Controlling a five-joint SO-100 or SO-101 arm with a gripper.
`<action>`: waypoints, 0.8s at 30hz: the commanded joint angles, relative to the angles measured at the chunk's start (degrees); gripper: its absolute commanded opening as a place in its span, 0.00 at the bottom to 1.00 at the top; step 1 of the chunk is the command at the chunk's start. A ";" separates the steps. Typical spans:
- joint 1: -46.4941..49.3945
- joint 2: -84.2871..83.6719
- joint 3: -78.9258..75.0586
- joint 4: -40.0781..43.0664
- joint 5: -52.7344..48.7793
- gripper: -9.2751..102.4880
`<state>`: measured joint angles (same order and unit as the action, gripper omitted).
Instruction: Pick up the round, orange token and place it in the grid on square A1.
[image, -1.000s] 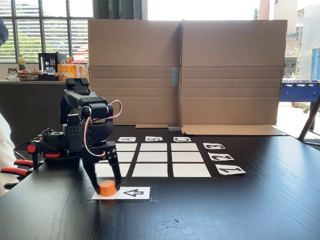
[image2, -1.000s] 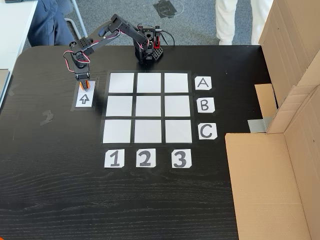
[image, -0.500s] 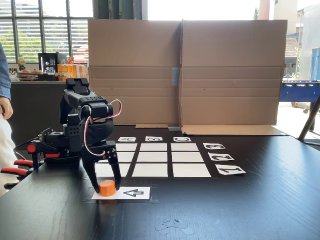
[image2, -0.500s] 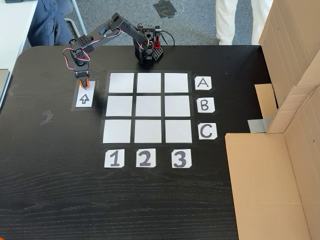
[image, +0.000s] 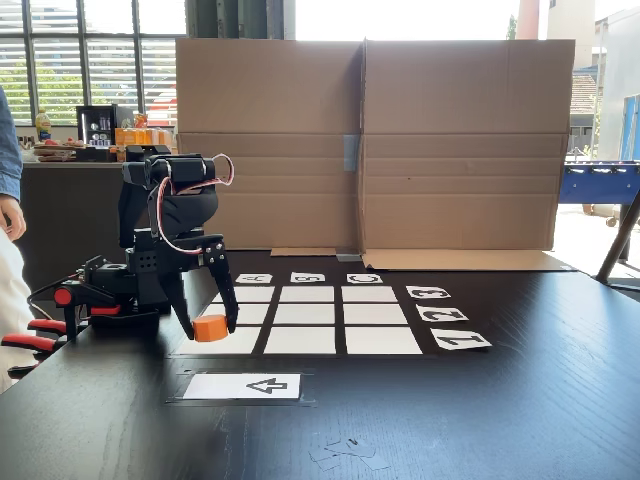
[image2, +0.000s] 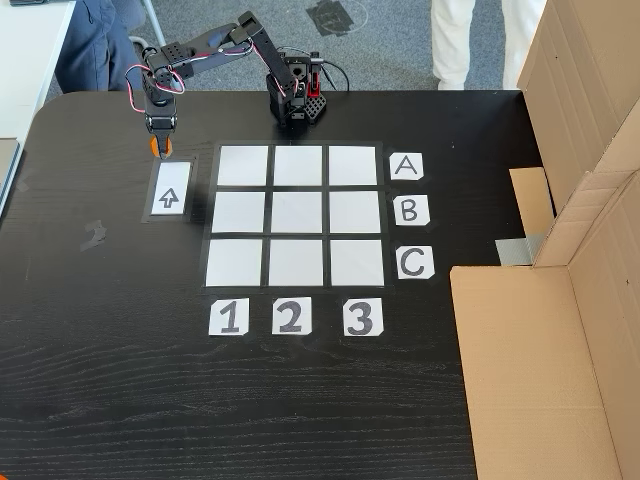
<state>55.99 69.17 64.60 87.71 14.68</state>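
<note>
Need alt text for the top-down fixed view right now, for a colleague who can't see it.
The gripper holds the round, orange token above the black table, just beyond the white arrow card and left of the grid.

Black table (image: 520, 400), cardboard screen (image: 370, 140), bright windows (image: 90, 60) behind

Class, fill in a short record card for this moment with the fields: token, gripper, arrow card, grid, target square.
token: the round, orange token held above the table
gripper: gripper shut on the token
arrow card: white arrow card bare
grid: the grid, all nine squares bare
target square: square A1, corner cell nearest the arm's base, bare
</note>
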 joint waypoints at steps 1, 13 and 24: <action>0.44 6.86 1.85 0.26 0.09 0.16; -1.32 24.35 19.07 0.26 -0.88 0.16; -7.12 43.24 43.15 -0.35 -1.32 0.15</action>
<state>50.36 107.05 104.59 87.71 13.97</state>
